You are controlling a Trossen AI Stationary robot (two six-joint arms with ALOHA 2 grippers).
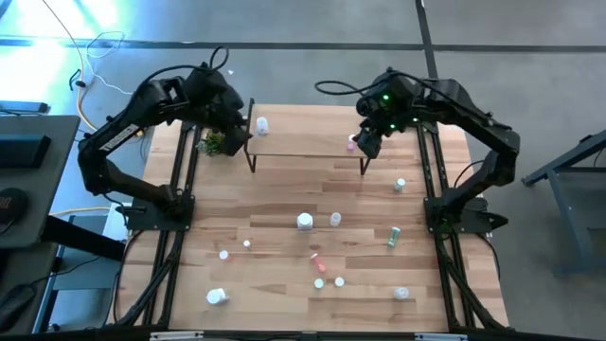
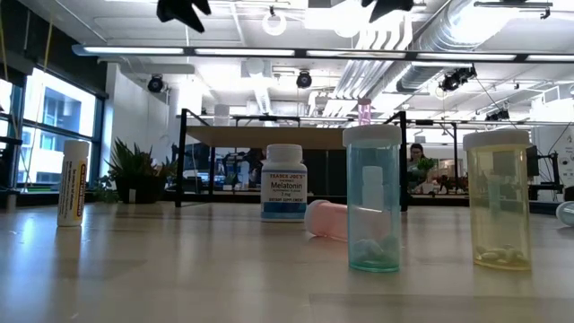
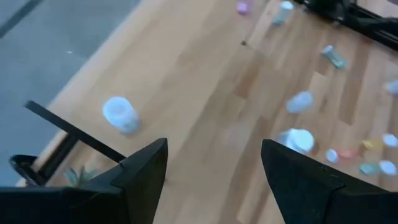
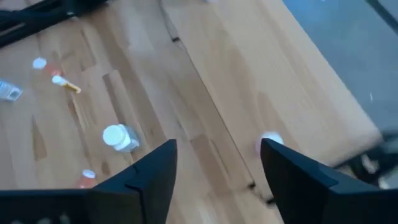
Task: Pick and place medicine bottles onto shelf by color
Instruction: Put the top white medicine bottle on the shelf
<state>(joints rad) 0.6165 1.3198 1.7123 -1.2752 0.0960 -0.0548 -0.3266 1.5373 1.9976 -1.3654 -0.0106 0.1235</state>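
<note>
Low view: translucent cylindrical medicine bottles [image 2: 373, 199]

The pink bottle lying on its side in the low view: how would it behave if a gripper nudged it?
The pink bottle lies on its round side, so a nudge would probably roll it. It looks like small, light plastic, likely to skid. Rolling could knock the teal vial standing close by.

I see a grey concrete floor [image 1: 312, 57] around the desk, tall windows [image 2: 45, 126] at the room's left, and white ducts [image 2: 466, 36] and strip lights [image 2: 296, 52] overhead
</note>
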